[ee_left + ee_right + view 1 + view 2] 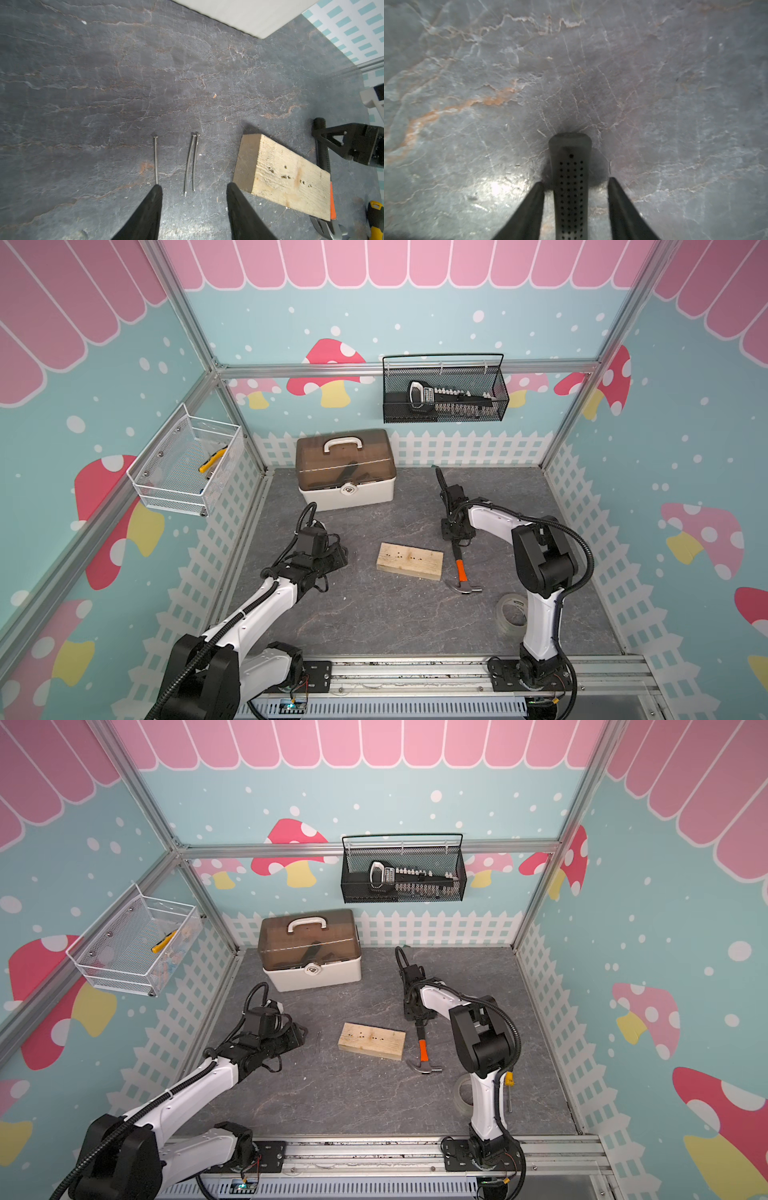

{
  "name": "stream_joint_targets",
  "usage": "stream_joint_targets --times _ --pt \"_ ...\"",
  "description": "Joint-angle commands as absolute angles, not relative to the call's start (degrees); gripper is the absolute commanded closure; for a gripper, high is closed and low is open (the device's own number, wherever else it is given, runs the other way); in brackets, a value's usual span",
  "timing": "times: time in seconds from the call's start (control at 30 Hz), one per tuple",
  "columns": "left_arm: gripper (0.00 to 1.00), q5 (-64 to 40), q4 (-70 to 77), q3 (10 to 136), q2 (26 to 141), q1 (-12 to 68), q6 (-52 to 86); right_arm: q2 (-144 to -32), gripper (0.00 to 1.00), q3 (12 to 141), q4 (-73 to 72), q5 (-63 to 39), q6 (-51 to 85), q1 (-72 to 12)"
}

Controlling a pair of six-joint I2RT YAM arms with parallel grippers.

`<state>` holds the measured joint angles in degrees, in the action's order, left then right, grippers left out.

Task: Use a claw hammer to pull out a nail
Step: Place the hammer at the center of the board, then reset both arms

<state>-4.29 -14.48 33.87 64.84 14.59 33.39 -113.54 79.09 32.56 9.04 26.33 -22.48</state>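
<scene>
A clear tape roll [512,611] lay nearest the front, partly behind the right arm, and a screwdriver [508,1081] was mostly hidden there too. Just beyond, the hammer [460,570] lay flat on the table [374,622], head toward the front, beside the right end of the wood block [409,561]. The right gripper [576,182] had its fingers apart on either side of the handle's far end, gripping nothing. The left gripper [193,188] hung open and empty over three loose nails [190,162], left of the block.

Further back, the closed toolbox [345,470] showed only dark shapes through its smoky lid. A white wire basket [166,481] on the left wall held a yellow-handled tool [212,460]. The black mesh basket [494,406] on the back wall held a black-and-white tool [419,394], hard to identify.
</scene>
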Motion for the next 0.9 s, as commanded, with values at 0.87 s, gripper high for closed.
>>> stream_joint_targets --times 0.87 --pt "0.01 3.3 44.8 18.6 75.8 -6.5 9.2 -85.2 0.00 22.4 -48.1 27.8 3.0 -6.3"
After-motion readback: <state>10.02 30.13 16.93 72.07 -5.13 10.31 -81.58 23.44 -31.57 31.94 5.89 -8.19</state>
